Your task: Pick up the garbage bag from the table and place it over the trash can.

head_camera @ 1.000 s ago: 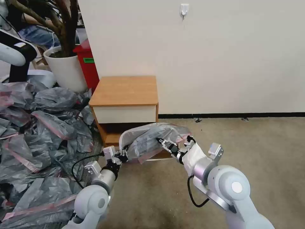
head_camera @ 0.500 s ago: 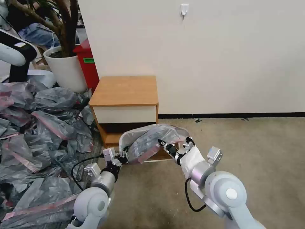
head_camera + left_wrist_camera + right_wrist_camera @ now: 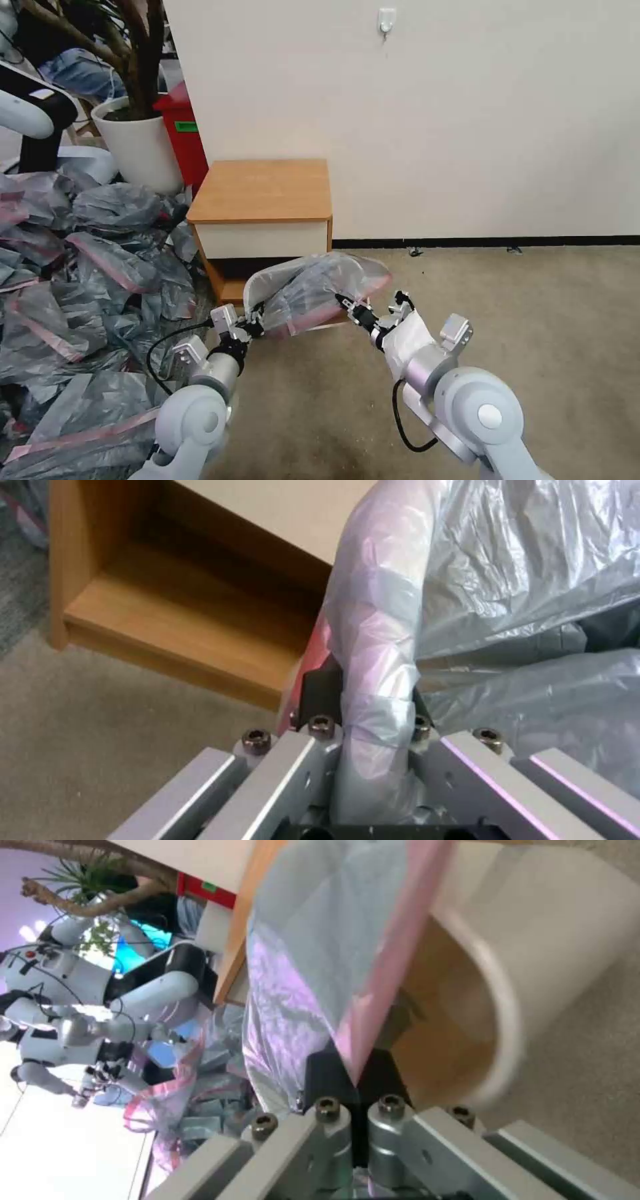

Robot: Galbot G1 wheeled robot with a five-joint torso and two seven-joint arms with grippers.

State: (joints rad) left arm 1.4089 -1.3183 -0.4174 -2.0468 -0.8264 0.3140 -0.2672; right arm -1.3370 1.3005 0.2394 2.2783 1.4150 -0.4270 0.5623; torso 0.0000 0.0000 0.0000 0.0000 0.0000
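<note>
At nine o'clock in my head view lies the heap of bags (image 3: 80, 280), crinkled grey film with pink strips, spread over the floor. Toward ten o'clock stands a round white plant pot (image 3: 137, 150) with a red box (image 3: 181, 137) just beside it.

My left gripper (image 3: 252, 326) sits at about seven o'clock from the picture's centre, its fingers (image 3: 321, 695) closed narrowly on a bunched fold of the garbage bag (image 3: 320, 290); the wrist view shows thin, translucent grey plastic pinched between the black pads, wrinkled and glossy.

The bag hangs stretched between both grippers, draped over the trash can (image 3: 263, 287), whose smooth cream rolled rim shows through the film on the left side. In the right wrist view the can (image 3: 533, 950) is open-mouthed, rounded, matte plastic.

Behind, at about ten to eleven o'clock, stands the table (image 3: 263, 190), its light-brown wooden top flat and bare above a white drawer front.

My right gripper (image 3: 352, 308), at five o'clock, is clamped tight on the bag's pink band (image 3: 380, 990).
</note>
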